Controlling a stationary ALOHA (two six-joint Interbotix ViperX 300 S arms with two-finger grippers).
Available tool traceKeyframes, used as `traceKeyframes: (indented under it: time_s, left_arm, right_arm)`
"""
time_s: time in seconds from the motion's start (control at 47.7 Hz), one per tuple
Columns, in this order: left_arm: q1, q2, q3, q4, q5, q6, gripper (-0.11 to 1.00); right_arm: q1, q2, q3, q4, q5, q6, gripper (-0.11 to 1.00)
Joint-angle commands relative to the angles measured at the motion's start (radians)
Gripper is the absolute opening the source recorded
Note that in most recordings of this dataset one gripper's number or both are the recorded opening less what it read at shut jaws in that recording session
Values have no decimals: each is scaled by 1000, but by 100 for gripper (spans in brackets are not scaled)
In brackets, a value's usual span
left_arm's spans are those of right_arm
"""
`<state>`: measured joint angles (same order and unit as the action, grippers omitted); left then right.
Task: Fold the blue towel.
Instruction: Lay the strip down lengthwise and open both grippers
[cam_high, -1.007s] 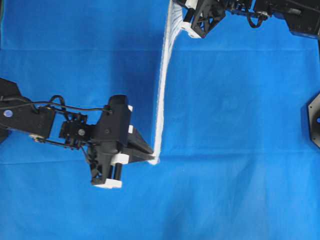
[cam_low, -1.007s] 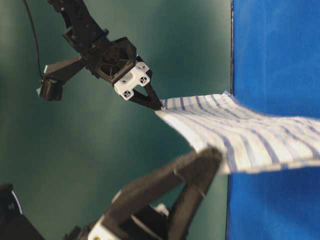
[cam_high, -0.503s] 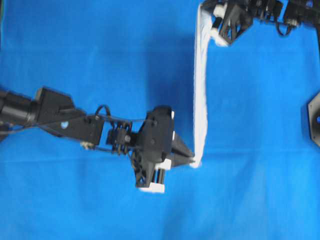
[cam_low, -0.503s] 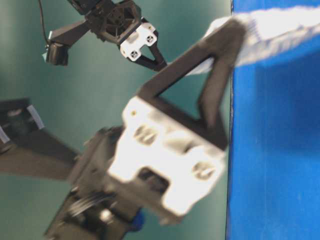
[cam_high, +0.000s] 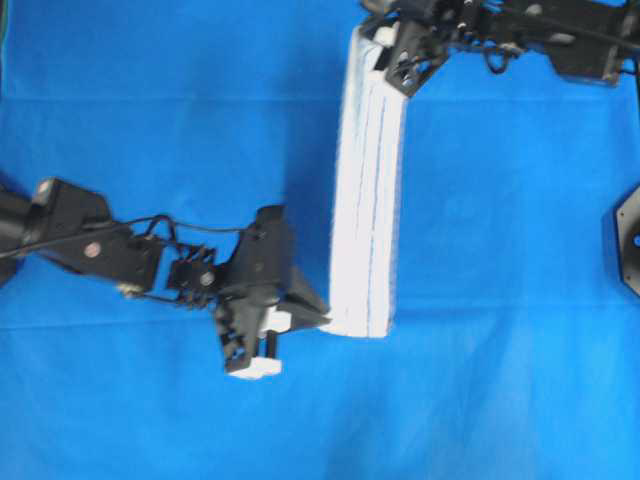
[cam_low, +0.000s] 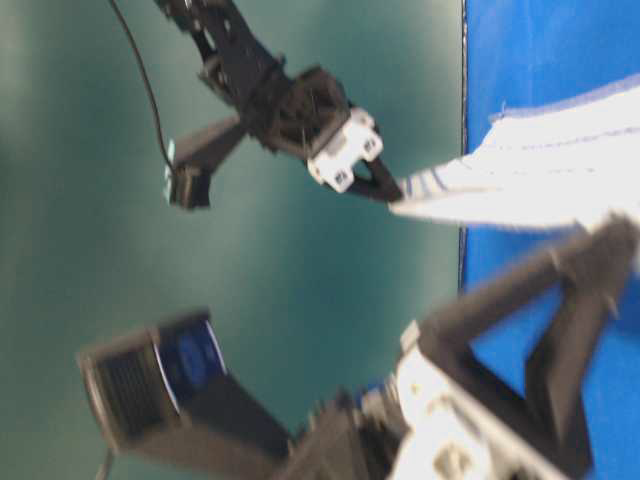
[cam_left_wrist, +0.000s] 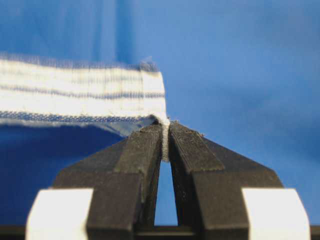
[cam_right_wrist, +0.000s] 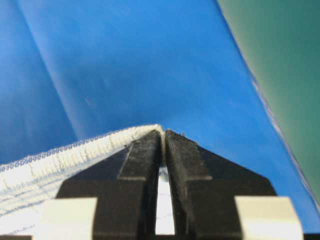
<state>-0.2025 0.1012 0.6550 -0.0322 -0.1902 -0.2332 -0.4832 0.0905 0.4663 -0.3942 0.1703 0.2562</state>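
Observation:
The blue towel (cam_high: 365, 190), white with thin blue stripes, hangs stretched as a long band between both grippers above the table. My left gripper (cam_high: 325, 320) is shut on its near corner; in the left wrist view a sliver of cloth sits pinched between the jaws (cam_left_wrist: 165, 135), and the towel (cam_left_wrist: 80, 95) runs off to the left. My right gripper (cam_high: 378, 38) is shut on the far corner, and the hem (cam_right_wrist: 60, 160) trails left from its closed tips (cam_right_wrist: 163, 137). In the table-level view the towel (cam_low: 540, 170) spans from the right gripper (cam_low: 395, 195) to the blurred left gripper (cam_low: 622, 232).
A plain blue table covering (cam_high: 520, 250) lies under everything. A black mount (cam_high: 628, 240) juts in at the right edge. In the table-level view the table's edge runs vertically beside a green wall (cam_low: 100, 200).
Both grippers swung the held towel to the right, then partly back left. The cloth, seen before as a thin edge-on line from above, now shows as a broad band.

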Motion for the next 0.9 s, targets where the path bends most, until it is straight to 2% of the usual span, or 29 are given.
traceKeyframes:
  time_s: [0.0,0.441,0.587,0.65,0.713,0.755,0.881]
  left_arm:
    - [-12,-43,23,-2,-25,-12,2]
    - [0,-37,32,-2,-38,-12,2]
    - [2,-37,29,-2,-38,-12,3]
    - [2,-37,29,-2,-37,-12,8]
    - [2,-38,28,-2,-35,-11,18]
    - [2,-41,29,-2,-31,-5,26]
    - [6,-75,34,2,5,5,54]
  right_arm:
    - [3,5,-57,-3,-11,-2,5]
    - [17,11,-58,-3,-12,-34,5]
    - [28,6,-52,-3,-11,-67,5]
    - [29,2,-52,-3,-11,-77,6]
    - [29,0,-52,-3,-9,-84,7]
    - [29,-3,-52,-3,-9,-87,12]
    - [31,-26,-51,-3,-9,-94,50]
